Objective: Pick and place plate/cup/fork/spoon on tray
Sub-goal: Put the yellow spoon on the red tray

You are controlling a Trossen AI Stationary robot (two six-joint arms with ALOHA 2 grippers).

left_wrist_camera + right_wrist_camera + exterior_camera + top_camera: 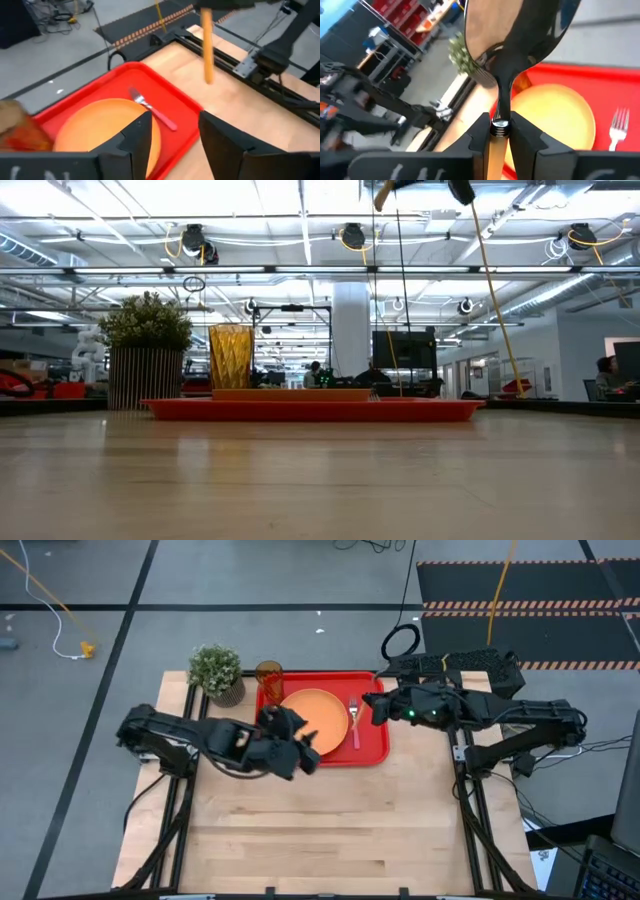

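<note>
The red tray (372,745) lies at the table's far middle. On it are the orange plate (318,710), the pink-handled fork (354,723) to the plate's right, and the amber cup (268,675) in the far left corner. My right gripper (375,705) is above the tray's right rim, shut on the spoon (520,35). My left gripper (308,748) is open and empty above the plate's near edge; in the left wrist view (172,135) its fingers stand over the plate (95,125) and the tray's rim. My right gripper pinches the spoon between its two fingers at the neck (499,116), where the metal meets the orange-yellow handle. The spoon is lifted clear and stands about upright. Its bowl (520,30) is up and its handle (207,47) hangs below the fingers.
A potted green plant (217,673) stands beside the tray's far left corner, next to the cup. Bare wooden table (320,830) stretches from the tray to the near edge. The arms' frames run along the table's left and right sides.
</note>
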